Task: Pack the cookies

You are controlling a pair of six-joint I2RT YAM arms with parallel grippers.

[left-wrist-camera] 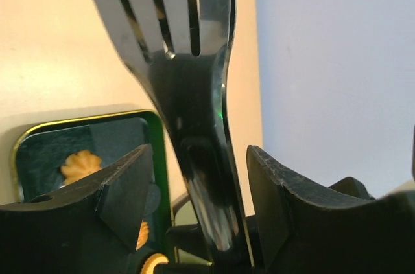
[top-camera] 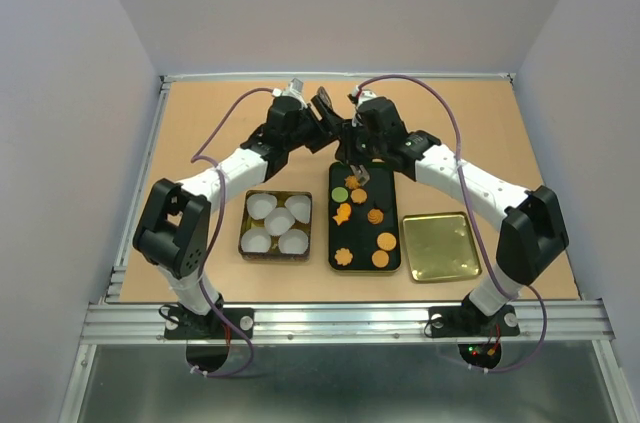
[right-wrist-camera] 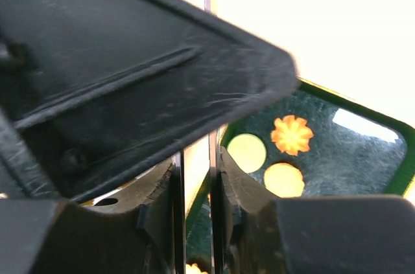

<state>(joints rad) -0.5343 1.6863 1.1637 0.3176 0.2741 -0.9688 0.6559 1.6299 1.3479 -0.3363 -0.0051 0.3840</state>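
Several cookies, orange-brown ones (top-camera: 375, 215) and one green (top-camera: 340, 193), lie on a black tray (top-camera: 392, 205) at mid table. My right gripper (top-camera: 350, 151) (right-wrist-camera: 193, 190) is shut on the two thin arms of metal tongs (right-wrist-camera: 211, 157), held over the tray's far end. Its view shows a flower cookie (right-wrist-camera: 292, 135) and two round ones (right-wrist-camera: 283, 179) below. My left gripper (top-camera: 330, 128) (left-wrist-camera: 201, 177) is open around the tongs' shiny slotted end (left-wrist-camera: 188, 60), with a gap on each side. A cookie (left-wrist-camera: 80, 165) shows on the tray behind the left finger (left-wrist-camera: 123, 190).
A tin (top-camera: 243, 233) holding several white pleated paper cups (top-camera: 279, 220) stands left of the tray. Its gold lid (top-camera: 440, 246) lies right of the tray. Both arms cross over the table's far middle; the left gripper's body (right-wrist-camera: 130, 73) fills much of the right wrist view.
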